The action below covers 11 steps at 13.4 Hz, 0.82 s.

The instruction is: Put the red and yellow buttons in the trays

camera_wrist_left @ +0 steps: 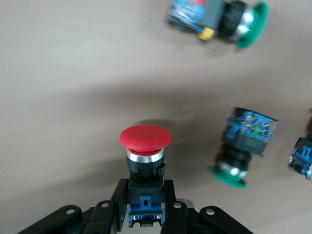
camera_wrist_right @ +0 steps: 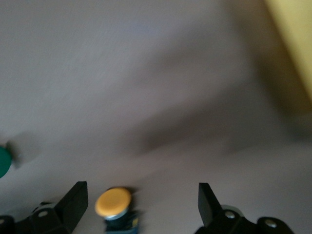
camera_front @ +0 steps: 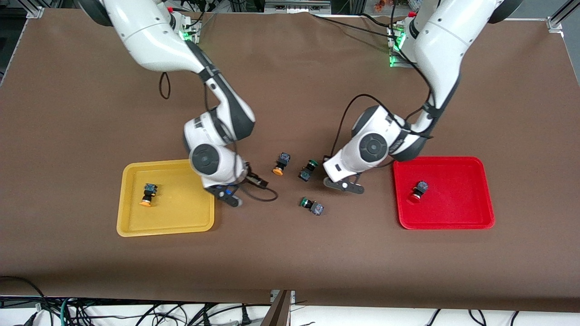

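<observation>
My left gripper (camera_wrist_left: 145,187) is shut on the dark body of a red button (camera_wrist_left: 145,137). It is low over the table (camera_front: 344,184), between the green-capped switches and the red tray (camera_front: 480,190). The red tray holds another red button (camera_front: 418,190). My right gripper (camera_wrist_right: 141,195) is open and empty, low beside the yellow tray's (camera_front: 131,217) rim (camera_front: 229,195). A yellow button (camera_wrist_right: 113,202) shows between its spread fingers, apart from both. That button lies on the table (camera_front: 281,164). A second yellow button (camera_front: 147,194) lies in the yellow tray.
Two green-capped switches lie on the brown table mat between the grippers, one (camera_front: 308,170) beside the loose yellow button and one (camera_front: 312,206) nearer the front camera. Both also show in the left wrist view (camera_wrist_left: 243,146) (camera_wrist_left: 219,17). A black cable (camera_front: 260,192) loops by my right gripper.
</observation>
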Tool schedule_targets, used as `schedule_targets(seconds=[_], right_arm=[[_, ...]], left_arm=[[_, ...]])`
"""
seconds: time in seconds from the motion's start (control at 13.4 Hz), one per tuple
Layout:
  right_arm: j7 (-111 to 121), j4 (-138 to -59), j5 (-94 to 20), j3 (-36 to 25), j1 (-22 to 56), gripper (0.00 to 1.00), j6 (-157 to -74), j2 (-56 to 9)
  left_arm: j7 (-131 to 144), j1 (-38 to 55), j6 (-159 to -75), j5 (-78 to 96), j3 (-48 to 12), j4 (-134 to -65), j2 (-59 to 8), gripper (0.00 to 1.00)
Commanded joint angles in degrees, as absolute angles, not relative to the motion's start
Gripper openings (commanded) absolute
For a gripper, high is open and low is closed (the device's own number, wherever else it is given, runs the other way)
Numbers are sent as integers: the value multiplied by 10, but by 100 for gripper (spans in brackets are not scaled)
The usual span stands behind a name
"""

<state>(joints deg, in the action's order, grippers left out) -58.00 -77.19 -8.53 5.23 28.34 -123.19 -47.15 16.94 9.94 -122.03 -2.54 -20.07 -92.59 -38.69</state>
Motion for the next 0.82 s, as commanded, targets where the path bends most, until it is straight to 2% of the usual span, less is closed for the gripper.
schedule_targets(seconds=[0.0, 0.15, 0.45, 0.52, 0.67, 0.75], right_arm=[[-629, -771, -94, 48, 317, 100, -1275, -482], [-644, -771, -94, 48, 334, 100, -1277, -489], [-644, -772, -91, 47, 360, 100, -1279, -511], [-644, -772, -90, 47, 365, 96, -1280, -513], [-643, -775, -86, 47, 367, 46, -1291, -514], [-642, -776, -86, 47, 367, 27, -1291, -517]], left_arm=[[131, 63, -1083, -40, -200, -879, -339, 11], [66, 38, -1032, -88, -180, -846, -339, 12], [-122, -78, -1027, -105, -182, -850, -347, 13], [-168, -103, -1033, -112, -180, -851, -356, 14], [-224, -143, -1074, -114, -178, -861, -387, 16], [-246, -154, -1093, -130, -178, -862, -395, 17]])
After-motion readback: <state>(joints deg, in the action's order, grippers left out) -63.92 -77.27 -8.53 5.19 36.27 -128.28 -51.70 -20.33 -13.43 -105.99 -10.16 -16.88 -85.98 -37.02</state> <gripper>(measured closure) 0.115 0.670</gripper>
